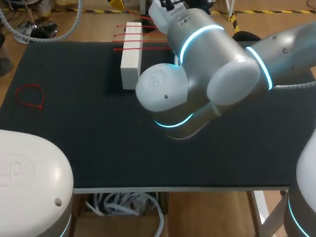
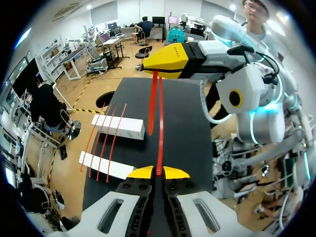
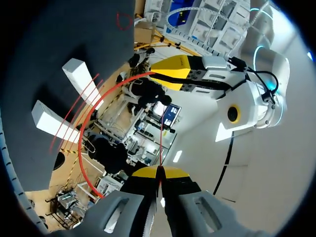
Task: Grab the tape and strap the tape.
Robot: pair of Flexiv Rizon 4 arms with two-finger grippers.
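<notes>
The tape [image 2: 159,128] runs from the left gripper [image 2: 158,173] straight ahead to the right gripper [image 2: 165,61] (both pinch it); blocks [image 2: 118,126] bearing spare ties [image 2: 106,143] lie beside it.

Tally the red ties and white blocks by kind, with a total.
Loose red ties across the blocks: 4
Looped red tie: 1
Held red tie, between left gripper and right gripper: 1
White blocks: 2
Total: 8
</notes>
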